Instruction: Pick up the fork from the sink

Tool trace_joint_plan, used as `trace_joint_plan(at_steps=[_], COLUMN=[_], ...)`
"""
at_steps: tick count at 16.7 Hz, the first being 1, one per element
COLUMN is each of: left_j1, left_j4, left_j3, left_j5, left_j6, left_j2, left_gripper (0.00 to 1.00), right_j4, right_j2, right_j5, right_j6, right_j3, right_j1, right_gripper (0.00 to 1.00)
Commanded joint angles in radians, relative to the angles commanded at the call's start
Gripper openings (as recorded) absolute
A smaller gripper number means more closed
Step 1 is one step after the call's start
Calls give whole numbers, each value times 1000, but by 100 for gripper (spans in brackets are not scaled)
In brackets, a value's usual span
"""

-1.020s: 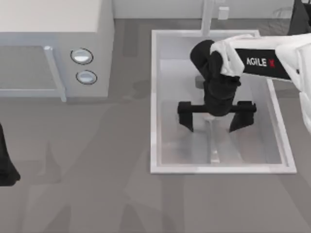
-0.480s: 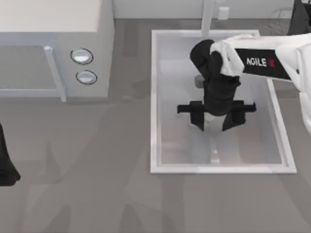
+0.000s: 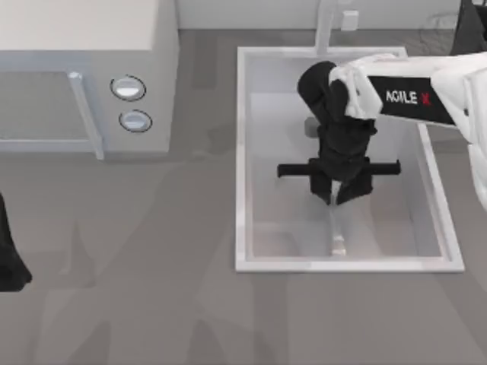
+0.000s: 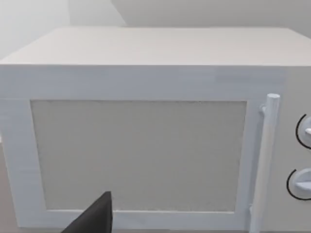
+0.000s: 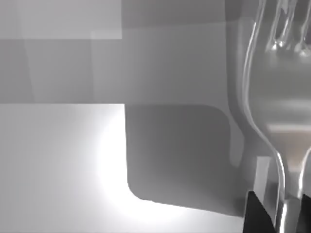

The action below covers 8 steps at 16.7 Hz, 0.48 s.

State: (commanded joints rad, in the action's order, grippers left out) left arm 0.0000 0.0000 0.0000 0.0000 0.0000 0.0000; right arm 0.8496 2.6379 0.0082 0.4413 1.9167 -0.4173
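Observation:
The white sink [image 3: 242,152] lies right of the table's middle. The silver fork [image 3: 337,232] rests lengthwise on its grey floor, its handle end pointing at the near rim. My right gripper [image 3: 337,199] reaches down into the basin, and its black fingers [image 3: 323,186] are drawn in against the fork's upper part. In the right wrist view the fork [image 5: 282,97] runs up from between the two dark fingertips [image 5: 255,216], tines away from the gripper [image 5: 286,218]. My left arm [image 3: 7,258] stays parked at the table's left edge.
A white microwave [image 3: 84,68] with two round knobs [image 3: 128,88] stands at the back left, and its door and handle show in the left wrist view [image 4: 146,145]. A tap post [image 3: 327,23] rises behind the sink. The sink's raised rim surrounds the right gripper.
The right gripper's fingers have closed from wide apart to tight around the fork. The arm itself has barely moved, and the left arm is still.

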Motion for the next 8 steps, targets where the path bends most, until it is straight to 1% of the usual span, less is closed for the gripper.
trace_joint_plan(at_steps=[5,8], left_j1=[0,0], left_j4=[0,0], left_j3=[0,0], left_j5=[0,0], left_j6=[0,0], left_j2=[0,0], left_gripper=[100,100], right_j4=[31,132], right_j2=[-50,-75], right_j5=[18,17], right_j6=[-12,-12], right_j3=[24,100], right_j1=[3,3], right_gripper=[0,0])
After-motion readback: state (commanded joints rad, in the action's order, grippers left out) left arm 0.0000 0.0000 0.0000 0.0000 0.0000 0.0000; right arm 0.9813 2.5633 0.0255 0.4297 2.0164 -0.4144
